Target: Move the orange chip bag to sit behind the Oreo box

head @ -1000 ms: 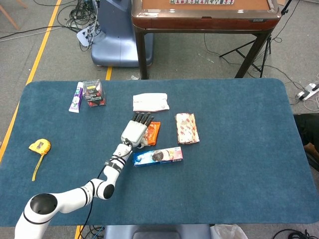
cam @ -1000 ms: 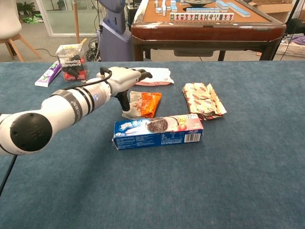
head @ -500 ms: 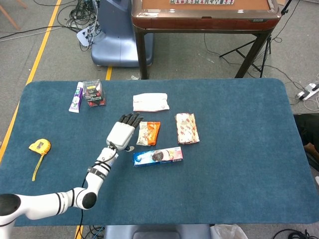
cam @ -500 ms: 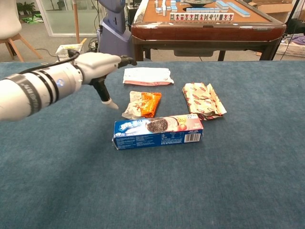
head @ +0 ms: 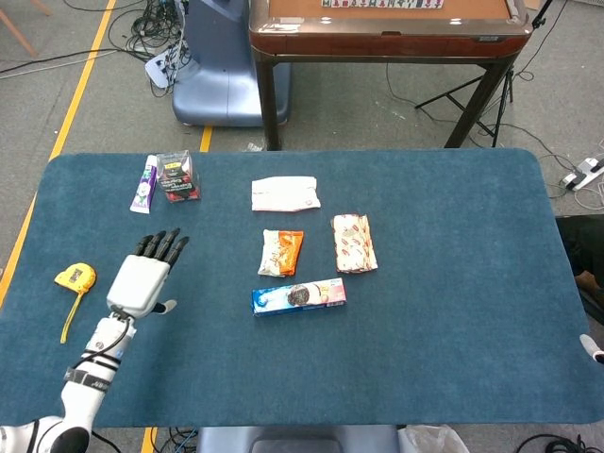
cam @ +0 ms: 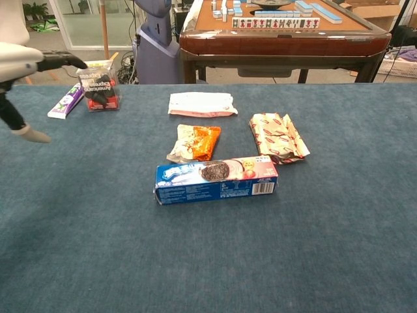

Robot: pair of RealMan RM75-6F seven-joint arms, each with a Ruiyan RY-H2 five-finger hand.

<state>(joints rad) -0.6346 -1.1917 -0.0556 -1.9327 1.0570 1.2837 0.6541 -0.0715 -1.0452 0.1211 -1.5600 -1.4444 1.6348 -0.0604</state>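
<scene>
The orange chip bag (head: 281, 252) (cam: 195, 143) lies flat on the blue table, just behind the blue Oreo box (head: 298, 296) (cam: 216, 178), touching or nearly touching its far edge. My left hand (head: 147, 275) (cam: 26, 72) hovers well to the left of both, fingers spread and holding nothing. In the chest view only its fingers and thumb show at the left edge. Only a fingertip of the right hand shows, at the right edge of the head view.
A white pouch (head: 285, 193) lies behind the chip bag and a red-patterned packet (head: 354, 243) to its right. A clear box of black items (head: 177, 176) and a purple tube (head: 144, 183) sit far left. A yellow tape measure (head: 74, 277) lies by the left edge.
My left hand has let go of the orange chip bag and drawn back far to the left. The bag stays behind the Oreo box.
</scene>
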